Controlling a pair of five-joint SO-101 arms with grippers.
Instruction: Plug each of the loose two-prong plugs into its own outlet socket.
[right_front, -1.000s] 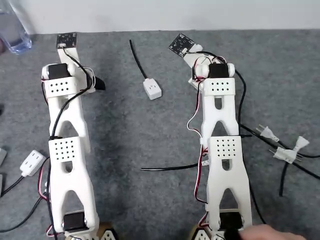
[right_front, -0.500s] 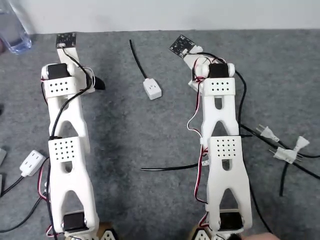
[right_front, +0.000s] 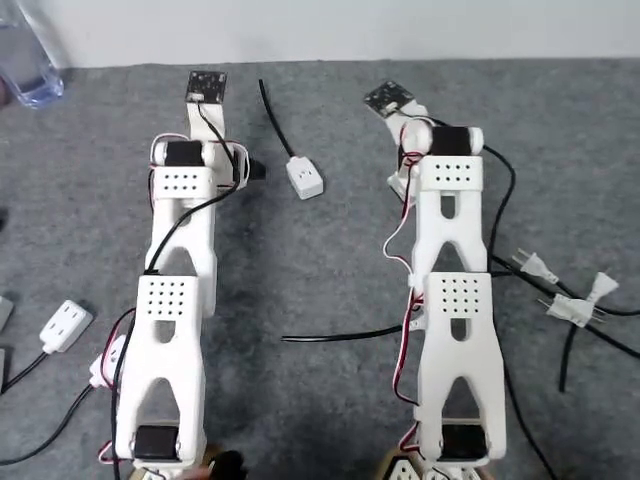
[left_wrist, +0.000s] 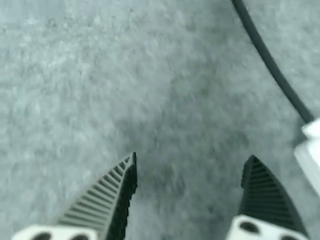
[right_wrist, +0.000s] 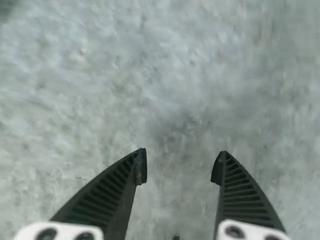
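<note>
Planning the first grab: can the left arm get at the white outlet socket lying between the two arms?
Probably yes. The left gripper holds its fingers open over bare carpet, and the outlet socket lies close beside it with nothing in between; its black cord trails off away from the arm.

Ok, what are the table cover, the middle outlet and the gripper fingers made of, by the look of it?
Table cover: grey carpet or felt, judging by its fuzzy, matte nap. Outlet: white moulded plastic, smooth with a slight sheen. Fingers: black, matte and ribbed; likely printed plastic, possibly rubber.
</note>
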